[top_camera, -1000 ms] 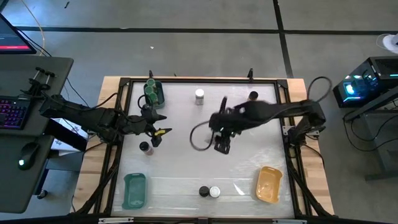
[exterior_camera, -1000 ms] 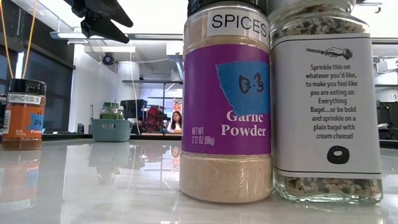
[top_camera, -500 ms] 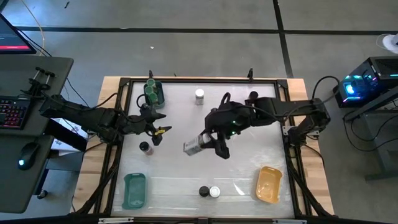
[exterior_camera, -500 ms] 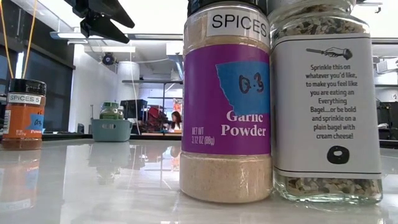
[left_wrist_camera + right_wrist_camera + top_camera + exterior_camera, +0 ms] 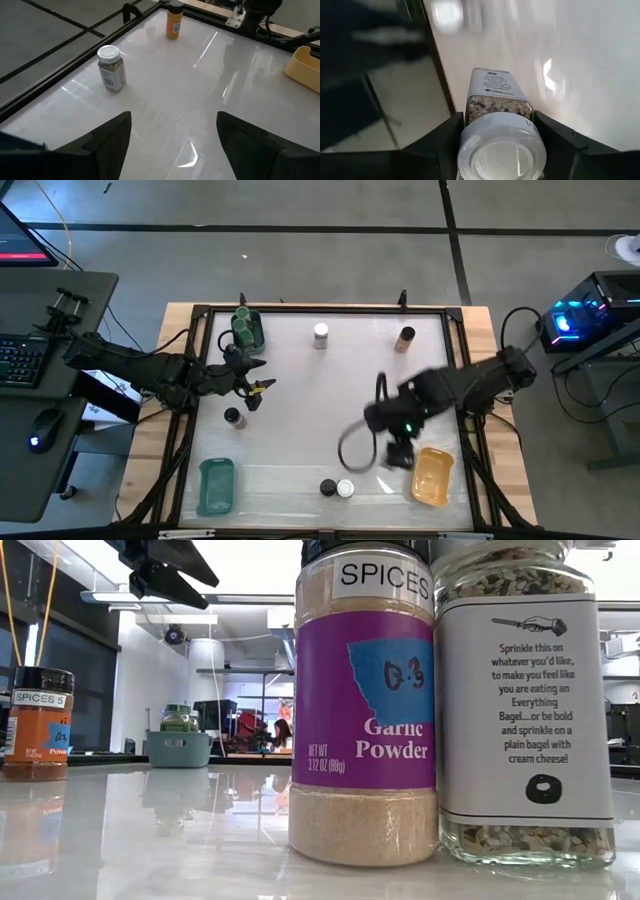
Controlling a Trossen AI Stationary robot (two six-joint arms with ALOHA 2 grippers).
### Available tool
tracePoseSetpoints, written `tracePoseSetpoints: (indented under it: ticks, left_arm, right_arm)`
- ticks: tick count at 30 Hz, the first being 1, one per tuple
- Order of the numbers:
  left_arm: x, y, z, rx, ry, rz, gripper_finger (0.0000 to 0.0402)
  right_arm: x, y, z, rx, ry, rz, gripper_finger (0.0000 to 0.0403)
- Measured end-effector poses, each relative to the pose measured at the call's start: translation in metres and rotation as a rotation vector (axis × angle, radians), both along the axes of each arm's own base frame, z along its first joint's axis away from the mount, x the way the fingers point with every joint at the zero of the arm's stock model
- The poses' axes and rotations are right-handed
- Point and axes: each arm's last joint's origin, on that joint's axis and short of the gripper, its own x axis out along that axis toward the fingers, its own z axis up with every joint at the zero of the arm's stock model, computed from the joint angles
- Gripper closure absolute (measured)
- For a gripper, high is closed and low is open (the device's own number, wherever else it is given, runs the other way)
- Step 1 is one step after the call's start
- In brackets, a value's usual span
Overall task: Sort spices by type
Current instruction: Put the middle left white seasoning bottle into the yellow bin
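Note:
My right gripper [image 5: 500, 150] is shut on a white-lidded jar of seed mix [image 5: 497, 100]. In the high view it [image 5: 398, 455] is blurred, beside the orange tray [image 5: 433, 477]. My left gripper [image 5: 252, 388] hangs open at the table's left. A black-lidded jar [image 5: 233, 418] stands just near of it. Green-lidded jars [image 5: 245, 328] sit in a teal tray at the far left. A white-lidded jar [image 5: 320, 334] and an orange jar [image 5: 404, 338] stand near the far edge. A black-lidded jar [image 5: 328, 488] and a white-lidded one [image 5: 346, 488] stand at the near edge. My right gripper pinches the jar between its two fingers [image 5: 445, 142], one on each side of the jar's shoulder [image 5: 475, 107], just under the white lid. The jar lies along the fingers, with its lid toward the wrist and its base pointing away. It is lifted above the table.
An empty teal tray [image 5: 216, 485] lies at the near left corner. A black frame [image 5: 190, 380] rims the table. In the low view the garlic powder jar [image 5: 365, 700] and a seed-mix jar [image 5: 525, 700] fill the foreground.
My right gripper has swung from the table's middle toward the near right, ending beside the orange tray. It carries the white-lidded jar with it, moving fast enough to blur.

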Motion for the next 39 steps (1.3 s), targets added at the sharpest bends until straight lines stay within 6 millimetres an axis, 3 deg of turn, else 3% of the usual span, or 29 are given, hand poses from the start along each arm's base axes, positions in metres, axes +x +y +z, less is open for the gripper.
tracePoseSetpoints:
  ticks: [8, 15, 23, 39]
  left_arm:
    - [0.000, 0.000, 0.000, 0.000, 0.000, 0.000, 0.0124]
    - [0.000, 0.000, 0.000, 0.019, 0.010, -0.013, 0.0124]
    - [0.000, 0.000, 0.000, 0.019, 0.010, -0.013, 0.0124]
    - [0.000, 0.000, 0.000, -0.005, 0.000, -0.005, 0.0124]
  right_arm:
    - [-0.040, 0.060, -0.044, -0.017, 0.286, 0.018, 0.0200]
    - [-0.061, 0.087, -0.075, -0.073, 0.367, -0.056, 0.0200]
    - [-0.071, 0.092, -0.093, -0.201, 0.331, -0.117, 0.0200]
    - [-0.092, 0.105, -0.138, -0.219, 0.286, 0.133, 0.0200]
